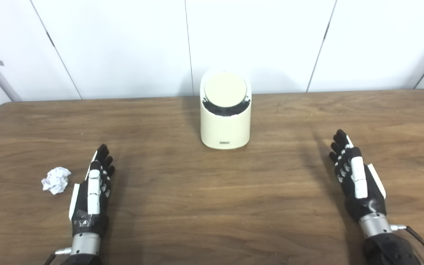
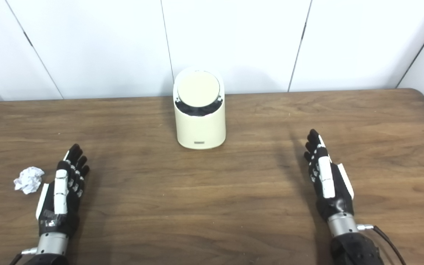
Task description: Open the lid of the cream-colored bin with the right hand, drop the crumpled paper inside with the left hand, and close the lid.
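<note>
A cream-colored cylindrical bin (image 1: 225, 125) stands upright at the table's far middle. Its round lid (image 1: 225, 89) lies in the slanted top, with a dark crescent gap under its front edge. A white crumpled paper ball (image 1: 56, 180) rests on the table at the near left. My left hand (image 1: 93, 189) lies flat and open just right of the paper, not touching it. My right hand (image 1: 355, 175) is open too, at the near right, well away from the bin and holding nothing.
The brown wooden table (image 1: 212, 206) runs wide between both hands and in front of the bin. White wall panels (image 1: 123, 44) stand directly behind the table's far edge. The table's rounded far corners show at left and right.
</note>
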